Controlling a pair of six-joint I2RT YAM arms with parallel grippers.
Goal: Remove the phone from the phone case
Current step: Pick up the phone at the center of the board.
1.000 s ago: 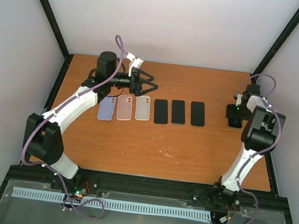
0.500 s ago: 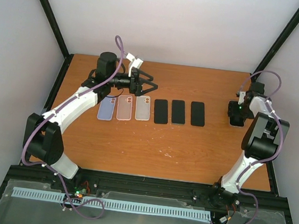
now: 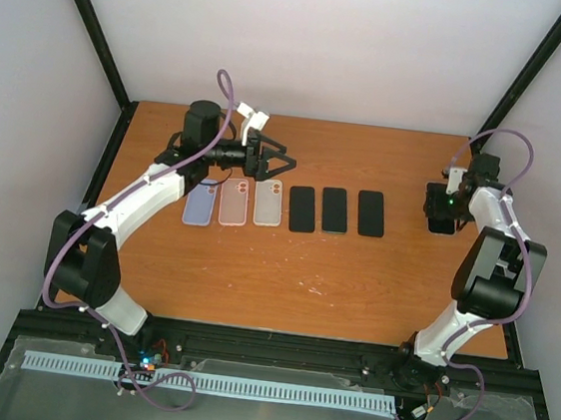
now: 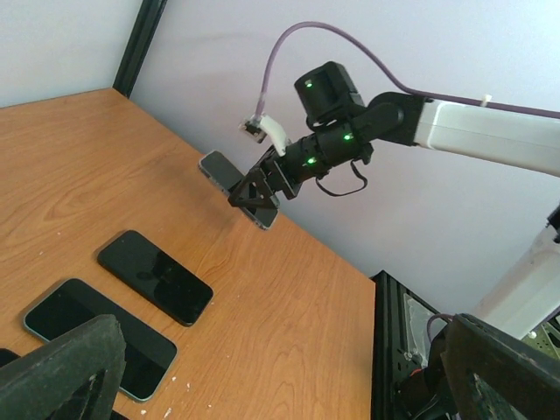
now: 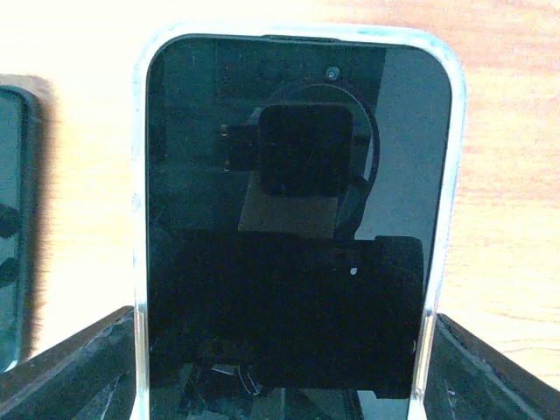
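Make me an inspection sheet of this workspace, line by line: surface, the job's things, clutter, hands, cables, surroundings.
Surface: wooden table, a few pale specks.
Job's things: cased phone in a clear case, screen facing the right wrist camera; three empty cases and three bare phones lie in one row.
Clutter: nothing seen.
Hands: left hand open, holding nothing, above the far ends of the cases; right hand grips the cased phone by its long edges, near the table's right edge.
Cables: purple cable looped along each arm, clear of the phones.
Surroundings: white walls, black frame posts.
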